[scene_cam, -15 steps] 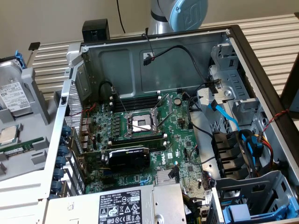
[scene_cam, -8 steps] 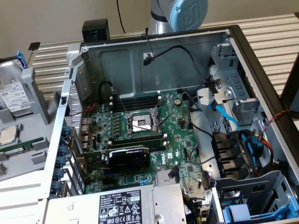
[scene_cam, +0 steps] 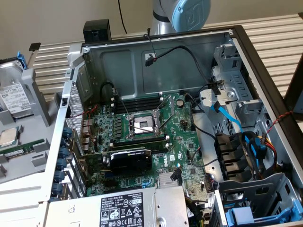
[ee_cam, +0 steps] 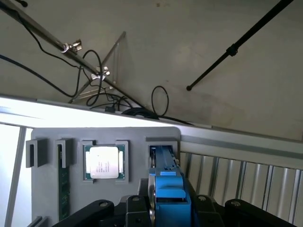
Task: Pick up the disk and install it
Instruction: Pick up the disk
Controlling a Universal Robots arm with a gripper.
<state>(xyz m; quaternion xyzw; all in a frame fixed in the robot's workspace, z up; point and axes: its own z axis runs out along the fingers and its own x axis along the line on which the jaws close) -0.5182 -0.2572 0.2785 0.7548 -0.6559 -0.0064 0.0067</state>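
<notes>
The disk (scene_cam: 13, 97) sits in a slot of the grey tray (scene_cam: 32, 87), its white label showing and its blue carrier frame poking up past the tray's wall. In the same tray lie a CPU chip (scene_cam: 8, 137) and a memory stick (scene_cam: 19, 150) — the chip is between the disk and the stick. Just beside the tray, on the exterior view's right, stands the open computer case (scene_cam: 265, 61), with its motherboard (scene_cam: 142, 137) exposed. In the wrist view the claw (ee_cam: 168, 210) is close to the tray, and the carrier's blue edge runs up between its black links. Whether it is clamped on the disk or merely straddles it — I cannot tell.
</notes>
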